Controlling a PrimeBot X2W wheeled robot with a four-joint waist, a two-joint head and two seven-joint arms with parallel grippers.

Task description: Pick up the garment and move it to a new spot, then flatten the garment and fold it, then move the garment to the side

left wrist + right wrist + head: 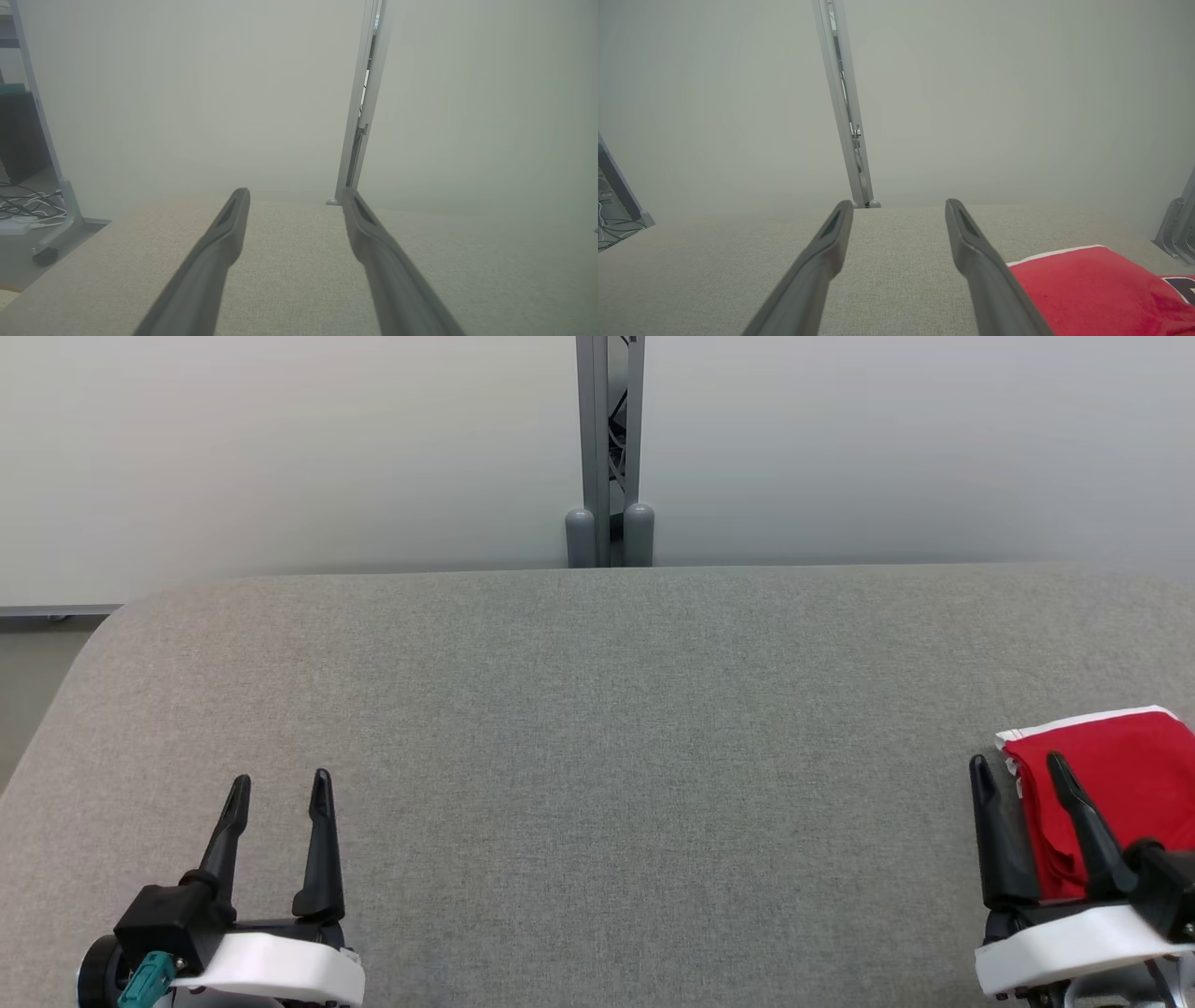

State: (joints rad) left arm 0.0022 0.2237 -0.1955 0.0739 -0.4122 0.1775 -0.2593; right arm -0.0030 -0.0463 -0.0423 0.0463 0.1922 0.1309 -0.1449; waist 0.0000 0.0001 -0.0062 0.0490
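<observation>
1. The table point(597, 709) is the biggest thing before me: a grey cloth-covered top across the lower two thirds of the head view, with its middle bare.
2. Behind it, the pale partition point(280, 448) takes up the upper third of the frame. It is split at top centre by a grey metal post point(609, 448).
3. The garment point(1130, 775) is red with a white edge and lies on the table at the lower right of the head view, partly cut off by the right border. It looks folded, with stacked layers along its left side. In my right wrist view it sits in the lower right corner point(1087, 289).
4. My right gripper point(1017, 763) is at the lower right of the head view, jaws spread wide and holding nothing. One finger crosses in front of the red cloth. I cannot tell whether it touches the cloth.
5. My left gripper point(281, 779) is at the lower left, well apart from the garment. It is also released and empty, above bare table.
6. I judge that I am at the last step. The garment appears folded and already set off to the side, so little or nothing is left.
7. If so, the next move only needs my right gripper to draw clear without snagging the folded edge beside it. If the fold needs tidying, I would have to close on that layered left edge.
</observation>
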